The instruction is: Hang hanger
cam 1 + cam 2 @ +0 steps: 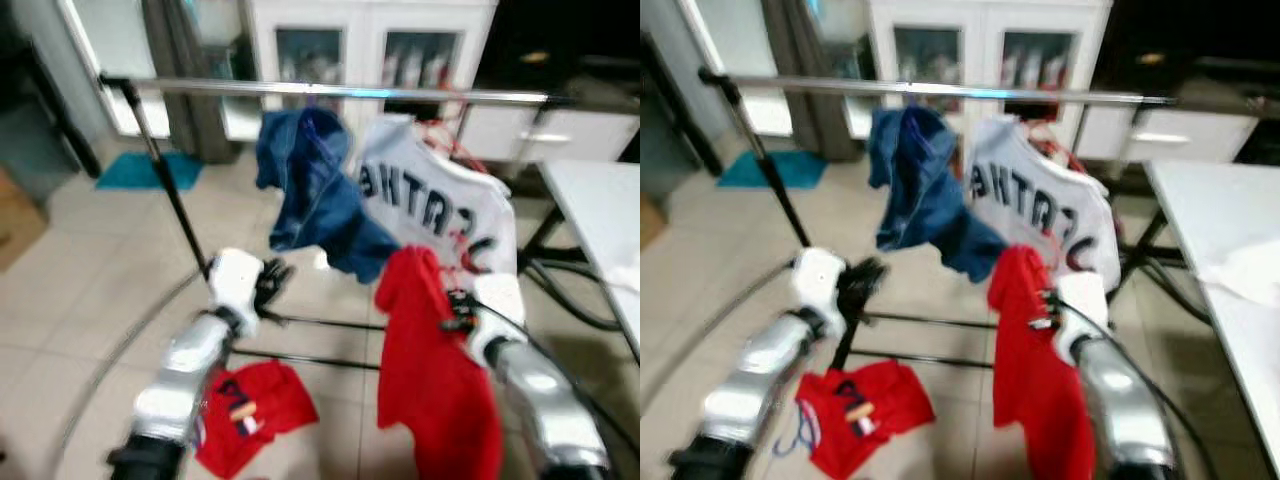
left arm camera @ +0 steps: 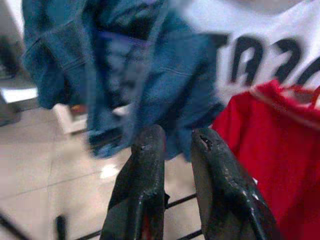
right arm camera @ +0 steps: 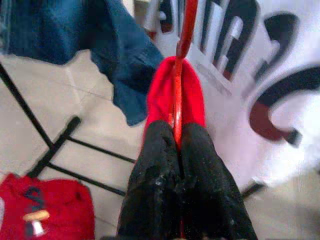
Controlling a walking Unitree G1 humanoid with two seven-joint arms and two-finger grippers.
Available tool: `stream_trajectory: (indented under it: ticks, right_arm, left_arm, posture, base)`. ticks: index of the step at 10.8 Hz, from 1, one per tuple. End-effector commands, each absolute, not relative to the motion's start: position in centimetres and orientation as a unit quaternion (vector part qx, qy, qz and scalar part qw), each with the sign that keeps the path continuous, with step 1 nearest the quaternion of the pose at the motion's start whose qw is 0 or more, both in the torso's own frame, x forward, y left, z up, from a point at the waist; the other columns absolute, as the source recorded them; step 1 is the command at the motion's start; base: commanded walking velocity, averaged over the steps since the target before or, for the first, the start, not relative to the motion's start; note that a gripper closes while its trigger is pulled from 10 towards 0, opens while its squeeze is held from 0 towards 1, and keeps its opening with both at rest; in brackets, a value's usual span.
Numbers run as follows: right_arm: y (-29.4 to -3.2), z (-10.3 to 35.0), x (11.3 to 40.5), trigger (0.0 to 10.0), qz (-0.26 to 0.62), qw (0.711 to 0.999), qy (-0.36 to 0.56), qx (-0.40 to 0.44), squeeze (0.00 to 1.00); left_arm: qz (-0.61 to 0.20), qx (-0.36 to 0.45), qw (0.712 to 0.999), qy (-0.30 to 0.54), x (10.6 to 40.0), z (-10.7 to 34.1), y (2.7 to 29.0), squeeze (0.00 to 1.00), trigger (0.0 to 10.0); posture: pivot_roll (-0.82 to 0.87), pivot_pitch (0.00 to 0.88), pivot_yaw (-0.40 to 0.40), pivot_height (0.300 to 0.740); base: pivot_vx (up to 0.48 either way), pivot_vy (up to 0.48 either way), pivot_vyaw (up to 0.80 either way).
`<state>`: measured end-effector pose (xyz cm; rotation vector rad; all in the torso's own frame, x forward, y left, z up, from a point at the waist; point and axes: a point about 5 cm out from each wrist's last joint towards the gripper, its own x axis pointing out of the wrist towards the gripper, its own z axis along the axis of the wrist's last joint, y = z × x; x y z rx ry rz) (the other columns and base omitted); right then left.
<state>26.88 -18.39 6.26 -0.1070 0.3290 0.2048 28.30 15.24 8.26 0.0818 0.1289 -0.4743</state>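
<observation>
A silver rail (image 1: 330,90) runs across the clothes rack, carrying a blue denim garment (image 1: 315,185) and a white lettered jersey (image 1: 440,205). Below the jersey, my right gripper (image 3: 177,132) is shut on a red hanger (image 3: 182,45) that carries a red shirt (image 1: 430,370); the hanger's hook is well below the rail. My left gripper (image 2: 177,140) is open with nothing between its fingers, held low beside the rack's black upright, under the denim.
Another red garment (image 1: 255,410) lies on the tiled floor by the rack's black base bars (image 1: 320,322). A white table (image 1: 600,220) stands at the right, and white cabinets (image 1: 360,40) are behind the rack.
</observation>
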Motion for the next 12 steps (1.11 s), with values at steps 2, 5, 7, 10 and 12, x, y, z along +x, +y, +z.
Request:
stream_trajectory:
  ticks: [2, 5, 7, 10, 12]
  right_arm:
    - [-18.6, 6.9, 27.0, 10.0, 0.114, 0.978, 0.149, -0.096, 0.00]
    - [-18.4, 7.2, 27.3, 10.0, 0.105, 0.982, 0.139, -0.074, 0.00]
    - [-18.2, 7.5, 27.4, 10.0, 0.130, 0.978, 0.130, -0.096, 0.00]
    - [-17.3, 9.4, 29.4, 10.0, 0.137, 0.979, 0.101, -0.115, 0.00]
    - [-16.5, 12.6, 33.2, 10.0, 0.131, 0.983, 0.065, -0.115, 0.00]
  left_arm:
    - [-0.244, 0.041, 0.967, 0.052, 28.6, 8.8, 14.8, 0.00, 10.0]
    - [-0.253, 0.043, 0.965, 0.053, 28.2, 8.7, 14.8, 0.00, 10.0]
    - [-0.269, 0.042, 0.961, 0.050, 27.9, 8.6, 14.7, 0.00, 10.0]
    - [-0.281, 0.056, 0.957, 0.052, 28.2, 8.9, 14.8, 0.00, 10.0]
    - [-0.300, 0.071, 0.950, 0.044, 29.0, 9.6, 14.6, 0.00, 10.0]
  posture:
    - [-0.06, 0.000, 0.018, 0.740]
    - [-0.05, 0.000, 0.012, 0.740]
    - [-0.06, 0.000, 0.013, 0.740]
    - [-0.06, 0.000, 0.026, 0.740]
    - [-0.06, 0.000, 0.030, 0.740]
  base:
    - [0.296, 0.000, 0.23]
    - [0.276, 0.000, 0.27]
    - [0.000, 0.000, 0.00]
    - [0.000, 0.000, 0.00]
    - [0.000, 0.000, 0.00]
